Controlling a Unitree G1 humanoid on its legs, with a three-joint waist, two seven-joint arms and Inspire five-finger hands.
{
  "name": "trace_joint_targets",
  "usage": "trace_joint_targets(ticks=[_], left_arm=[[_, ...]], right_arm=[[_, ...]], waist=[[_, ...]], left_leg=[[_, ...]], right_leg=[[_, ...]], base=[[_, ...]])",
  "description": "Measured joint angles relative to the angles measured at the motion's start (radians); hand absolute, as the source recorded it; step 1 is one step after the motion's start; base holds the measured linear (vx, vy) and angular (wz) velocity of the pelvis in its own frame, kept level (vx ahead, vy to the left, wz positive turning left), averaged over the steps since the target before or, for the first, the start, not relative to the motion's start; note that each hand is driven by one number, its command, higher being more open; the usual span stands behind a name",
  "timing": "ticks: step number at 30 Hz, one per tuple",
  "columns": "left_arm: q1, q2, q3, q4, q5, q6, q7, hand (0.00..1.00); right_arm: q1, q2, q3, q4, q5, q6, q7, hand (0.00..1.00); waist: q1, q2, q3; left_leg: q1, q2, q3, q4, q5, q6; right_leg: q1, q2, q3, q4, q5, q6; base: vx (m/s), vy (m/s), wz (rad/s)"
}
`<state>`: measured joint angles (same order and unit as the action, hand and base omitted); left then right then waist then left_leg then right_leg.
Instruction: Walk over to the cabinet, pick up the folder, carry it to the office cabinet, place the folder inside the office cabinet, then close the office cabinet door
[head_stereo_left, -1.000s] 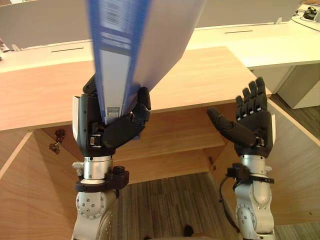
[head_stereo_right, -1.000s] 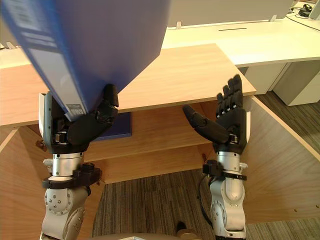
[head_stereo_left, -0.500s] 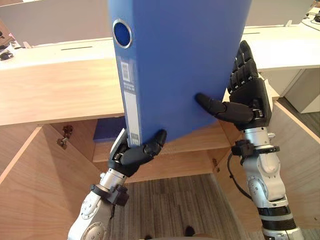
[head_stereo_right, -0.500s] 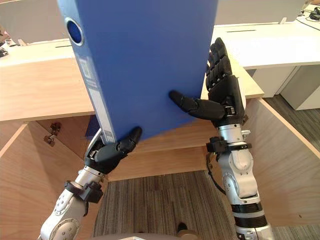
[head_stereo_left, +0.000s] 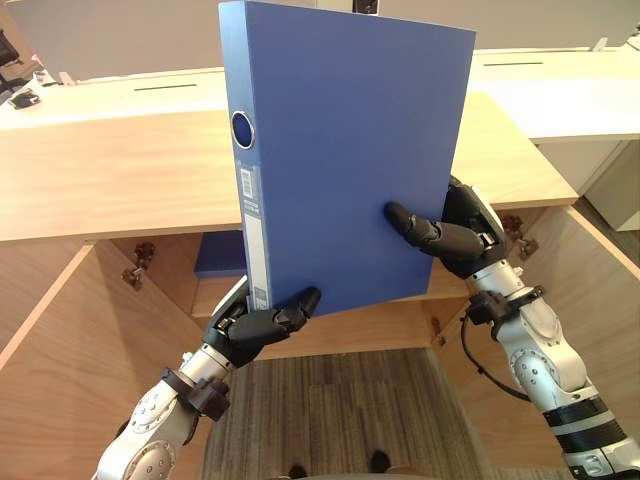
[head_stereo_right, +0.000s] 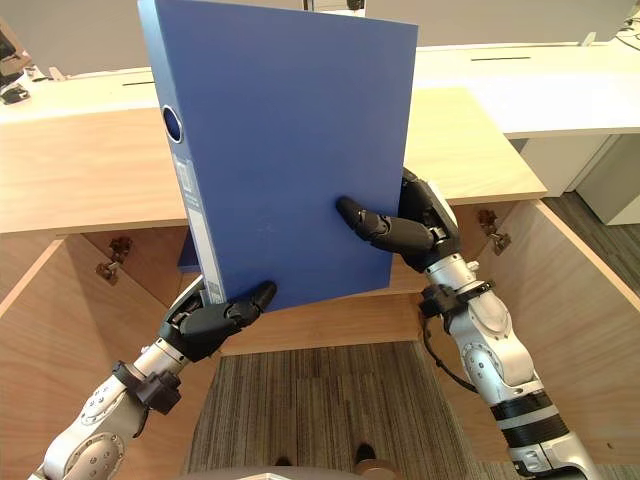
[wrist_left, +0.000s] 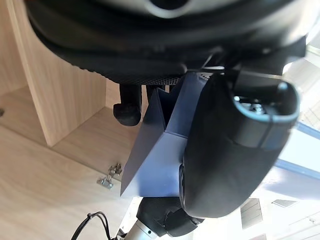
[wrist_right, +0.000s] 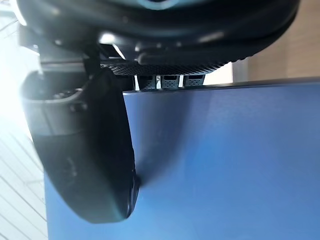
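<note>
Holding the blue folder (head_stereo_left: 350, 150) upright between both arms, you have it raised in front of the open office cabinet (head_stereo_left: 100, 180), with its spine toward the robot's left and its broad cover facing the head camera. Your left robot hand (head_stereo_left: 255, 322) is curled round the lower corner at the spine, thumb laid along the bottom edge of the cover and fingers wrapped behind. Your right robot hand (head_stereo_left: 460, 240) pinches the opposite edge: its thumb presses flat on the front cover while its fingers reach behind the folder, and the right wrist view shows that thumb lying on blue. The folder hides part of the cabinet's wooden top. Both doors stand swung open, the left door (head_stereo_left: 50, 370) and the right door (head_stereo_left: 595, 310) flanking your arms. On the shelf (head_stereo_left: 380, 322) inside, a second blue folder (head_stereo_left: 220, 255) lies partly hidden behind the held one. Striped carpet (head_stereo_left: 330, 410) covers the floor below.
</note>
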<state>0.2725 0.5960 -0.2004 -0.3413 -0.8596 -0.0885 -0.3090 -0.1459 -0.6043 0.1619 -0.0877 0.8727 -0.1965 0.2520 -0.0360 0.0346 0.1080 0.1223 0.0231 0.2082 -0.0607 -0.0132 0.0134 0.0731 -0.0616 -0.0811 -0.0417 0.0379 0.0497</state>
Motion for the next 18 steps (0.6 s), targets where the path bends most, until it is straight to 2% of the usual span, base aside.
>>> trace_joint_targets(ticks=[3, 4, 5, 10, 11, 14, 15, 17, 18], left_arm=[[-0.017, -0.056, 0.042, 0.000, 0.082, -0.010, -0.008, 0.00], [-0.023, -0.091, 0.058, -0.001, 0.113, -0.017, -0.018, 1.00], [-0.026, -0.111, 0.065, -0.004, 0.128, -0.025, -0.019, 1.00], [-0.028, -0.364, 0.205, -0.017, 0.280, -0.091, 0.011, 1.00], [-0.027, -0.429, 0.256, -0.013, 0.310, -0.105, 0.059, 1.00], [-0.015, -0.536, 0.399, 0.026, 0.355, -0.137, 0.182, 1.00], [-0.013, -0.549, 0.432, 0.046, 0.364, -0.143, 0.210, 1.00], [0.005, -0.576, 0.564, 0.165, 0.371, -0.148, 0.306, 1.00], [0.017, -0.581, 0.583, 0.194, 0.372, -0.148, 0.325, 1.00]], right_arm=[[0.000, 0.066, -0.021, 0.000, 0.000, 0.000, 0.000, 0.00], [0.000, 0.102, -0.035, -0.004, -0.003, 0.000, -0.001, 0.00], [0.001, 0.121, -0.045, -0.005, -0.015, 0.001, -0.002, 0.00], [0.045, 0.292, -0.129, -0.122, -0.131, 0.009, -0.016, 0.00], [0.060, 0.327, -0.140, -0.167, -0.173, 0.009, -0.035, 0.00], [0.078, 0.390, -0.202, -0.233, -0.246, -0.002, -0.060, 0.00], [0.079, 0.400, -0.220, -0.242, -0.248, -0.005, -0.064, 0.00], [0.079, 0.432, -0.282, -0.267, -0.248, -0.031, -0.090, 0.00], [0.079, 0.438, -0.296, -0.270, -0.248, -0.038, -0.098, 0.00]], waist=[[0.008, 0.000, 0.000], [0.012, 0.000, 0.000], [0.016, -0.001, 0.000], [0.040, -0.002, -0.001], [0.041, -0.002, -0.001], [0.042, -0.003, -0.002], [0.042, -0.002, -0.002], [0.042, -0.005, -0.004], [0.041, -0.006, -0.005]], left_leg=[[0.000, 0.000, 0.000, -0.001, 0.001, 0.000], [0.000, 0.000, 0.000, -0.001, 0.001, 0.000], [0.000, 0.000, 0.000, -0.002, 0.001, 0.000], [0.000, 0.002, -0.002, -0.002, 0.001, 0.000], [0.000, 0.003, -0.004, -0.002, 0.001, 0.000], [0.000, 0.004, -0.007, -0.003, 0.001, -0.001], [0.001, 0.004, -0.007, -0.004, 0.001, -0.001], [0.004, 0.003, -0.008, -0.013, 0.006, -0.003], [0.006, 0.003, -0.008, -0.017, 0.007, -0.004]], right_leg=[[0.000, 0.000, 0.000, 0.000, 0.000, 0.000], [0.000, 0.000, 0.000, 0.000, 0.000, 0.000], [0.000, 0.000, 0.000, 0.000, 0.000, 0.000], [0.000, -0.003, -0.002, 0.000, 0.000, 0.000], [0.001, -0.003, -0.003, 0.000, 0.000, 0.000], [0.003, -0.003, -0.006, 0.000, 0.000, 0.000], [0.003, -0.003, -0.006, 0.000, 0.000, 0.000], [0.003, -0.003, -0.008, 0.000, 0.000, 0.000], [0.003, -0.002, -0.008, 0.000, 0.000, 0.000]], base=[[0.00, 0.000, 0.00], [0.00, 0.000, 0.00], [0.00, 0.000, 0.00], [-0.01, -0.006, 0.00], [0.00, 0.000, 0.00], [-0.02, -0.027, 0.03], [-0.04, -0.035, 0.02], [-0.03, -0.032, 0.01], [0.00, 0.000, 0.00]])
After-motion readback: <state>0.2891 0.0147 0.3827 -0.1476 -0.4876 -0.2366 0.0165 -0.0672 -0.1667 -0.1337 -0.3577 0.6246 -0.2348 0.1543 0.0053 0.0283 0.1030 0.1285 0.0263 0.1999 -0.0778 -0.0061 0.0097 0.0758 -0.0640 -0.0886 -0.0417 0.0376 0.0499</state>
